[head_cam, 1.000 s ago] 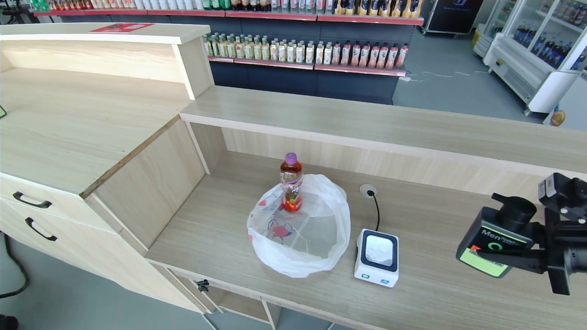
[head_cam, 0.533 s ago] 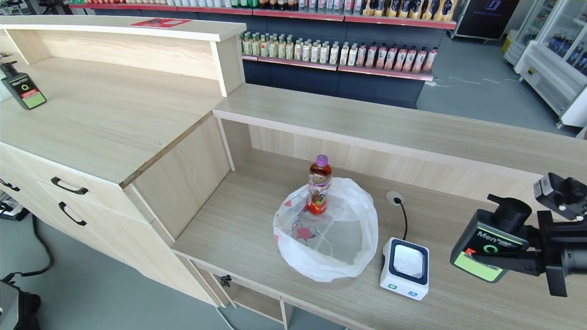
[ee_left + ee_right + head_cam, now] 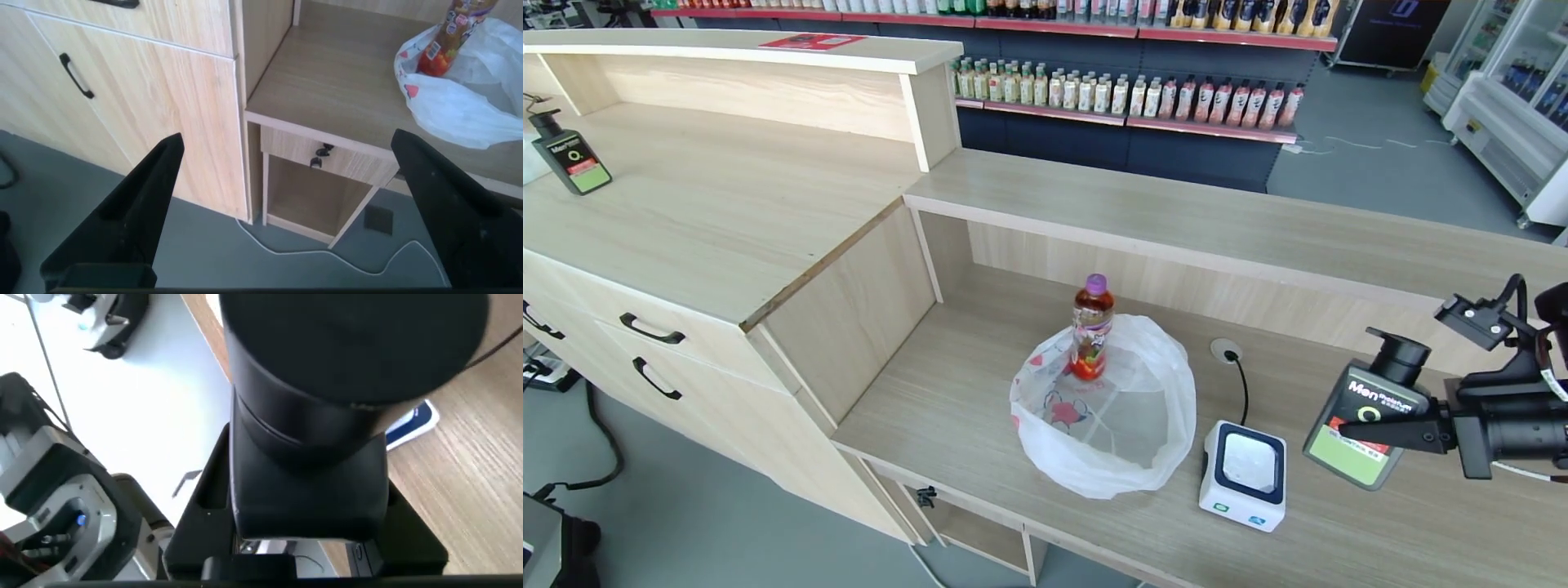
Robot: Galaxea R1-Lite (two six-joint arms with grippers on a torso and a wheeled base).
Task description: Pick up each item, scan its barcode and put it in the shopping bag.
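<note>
Two dark, green-labelled pump bottles are in sight. The first pump bottle [image 3: 570, 159] stands on the raised counter [image 3: 727, 220] at far left. The left gripper [image 3: 286, 139] hangs above the floor in front of the cabinet, jaws spread wide with nothing between them. On the lower counter [image 3: 947, 408] the shopping bag [image 3: 1103, 441] lies open, with a purple-capped drink bottle [image 3: 1091, 327] upright at its far rim (base behind the plastic). Just beside the bag sits the scanner [image 3: 1244, 475]. At far right, the right gripper [image 3: 1372, 429] is clamped on the tilted second pump bottle [image 3: 1349, 453].
</note>
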